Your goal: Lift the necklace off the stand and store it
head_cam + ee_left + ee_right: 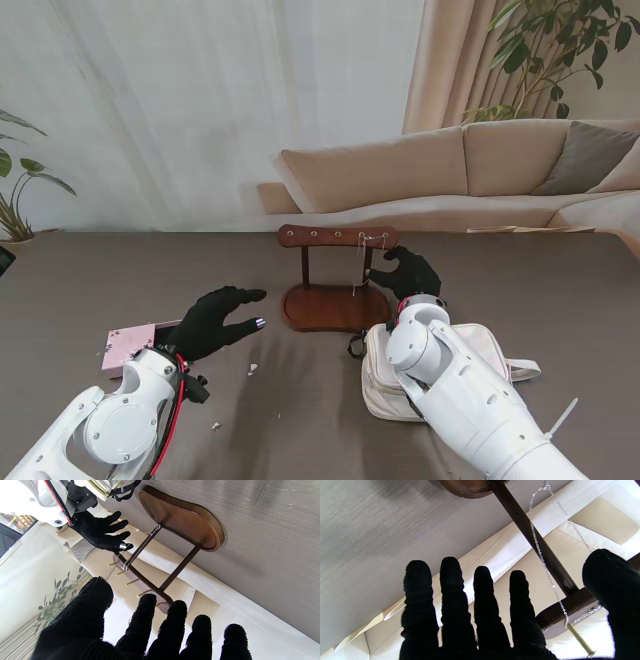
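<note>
A dark wooden stand (335,290) with an oval base, two posts and a crossbar of brass pegs stands mid-table. A thin silver necklace (362,262) hangs from the pegs near the crossbar's right end, its chain (540,552) running down along the right post; it also shows as necklace (140,548). My right hand (408,272), in a black glove, is open just right of that end, its fingers spread beside the bar and not gripping the chain. My left hand (218,318) hovers open over the table left of the stand's base, holding nothing.
A cream pouch (440,370) with a dark strap lies under my right forearm, near the stand's base. A small pink box (128,347) sits by my left wrist. A few tiny white bits (252,368) lie on the brown table (560,290). A sofa stands behind.
</note>
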Robot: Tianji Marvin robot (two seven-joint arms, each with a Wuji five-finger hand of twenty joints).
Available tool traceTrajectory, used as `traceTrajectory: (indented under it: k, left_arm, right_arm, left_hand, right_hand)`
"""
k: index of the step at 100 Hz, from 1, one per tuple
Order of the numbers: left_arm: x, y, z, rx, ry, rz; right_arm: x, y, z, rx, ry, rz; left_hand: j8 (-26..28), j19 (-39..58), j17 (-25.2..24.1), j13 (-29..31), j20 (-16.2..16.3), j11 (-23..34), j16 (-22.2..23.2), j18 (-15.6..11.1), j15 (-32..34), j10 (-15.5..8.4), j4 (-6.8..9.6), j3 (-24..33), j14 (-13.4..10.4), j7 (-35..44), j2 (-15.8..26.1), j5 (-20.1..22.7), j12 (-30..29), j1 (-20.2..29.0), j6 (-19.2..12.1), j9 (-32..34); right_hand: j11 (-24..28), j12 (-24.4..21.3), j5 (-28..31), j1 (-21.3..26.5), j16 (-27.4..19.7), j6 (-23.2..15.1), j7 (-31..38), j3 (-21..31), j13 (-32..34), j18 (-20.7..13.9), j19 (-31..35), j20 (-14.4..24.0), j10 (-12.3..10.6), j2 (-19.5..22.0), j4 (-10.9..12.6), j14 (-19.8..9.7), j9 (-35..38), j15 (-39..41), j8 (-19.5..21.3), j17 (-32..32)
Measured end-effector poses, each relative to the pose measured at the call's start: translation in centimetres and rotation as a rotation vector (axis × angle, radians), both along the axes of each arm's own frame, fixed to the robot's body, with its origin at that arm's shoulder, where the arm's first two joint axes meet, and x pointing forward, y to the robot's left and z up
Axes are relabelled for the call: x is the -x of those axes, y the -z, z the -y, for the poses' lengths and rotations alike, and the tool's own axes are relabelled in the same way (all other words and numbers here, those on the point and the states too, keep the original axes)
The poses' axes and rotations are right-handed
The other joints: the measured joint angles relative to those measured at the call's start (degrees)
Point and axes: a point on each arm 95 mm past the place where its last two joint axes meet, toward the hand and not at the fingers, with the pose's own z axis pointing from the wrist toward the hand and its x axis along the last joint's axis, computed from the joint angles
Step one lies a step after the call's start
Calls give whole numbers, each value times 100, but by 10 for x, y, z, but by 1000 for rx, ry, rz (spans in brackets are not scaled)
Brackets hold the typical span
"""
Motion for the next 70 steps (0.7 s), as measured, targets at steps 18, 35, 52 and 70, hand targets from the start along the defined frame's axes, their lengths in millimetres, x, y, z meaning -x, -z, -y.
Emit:
traceTrajectory:
  k: [18, 35, 52, 70]
  left_arm:
    - [-1, 0, 2, 0, 6, -7]
    - [-2, 1, 3, -7, 11, -13]
    - [-2, 1, 3, -10, 16, -17]
    - [-2, 1, 3, -11, 17, -19]
  right_arm:
    - [-5, -1, -4, -7, 13, 4]
    - [-8, -1, -6, -29, 44, 15]
    - [-12, -1, -9, -58, 72, 13]
    - [-13, -2, -12, -108, 104, 14]
  left_hand:
    - [0, 0, 0, 1, 0, 0, 1, 0, 15, 5, 0, -9, 1, 10, 0, 3, 0, 0, 0, 1]
    - [0, 0, 0, 3, 0, 0, 1, 0, 16, 9, 0, -11, 1, 20, 0, 23, 6, 0, 0, 60]
    - [0, 0, 0, 3, -1, 0, 1, 0, 16, 9, 0, -18, 1, 39, 0, 71, 6, 0, 1, 60]
    - [0, 0, 0, 4, -1, 0, 1, 0, 16, 10, 0, -20, 1, 39, 0, 75, 6, 0, 4, 60]
  right_hand:
    - [69, -4, -99, 0, -7, 157, 75, 0, 0, 0, 0, -102, 4, 0, -1, 36, 1, 57, 0, 0]
    - [73, -62, -84, 18, -7, 144, 199, 124, 0, 0, 0, -102, 71, -2, -1, 49, 7, 102, 0, 0]
    - [209, -65, 282, 149, -7, 63, 373, 416, 45, 0, 0, -103, 117, -7, -1, 60, 92, 184, 0, 0]
    - [204, -68, 642, 421, -8, 7, 457, 653, 117, 0, 59, -104, 154, -84, -2, 67, 165, 233, 13, 0]
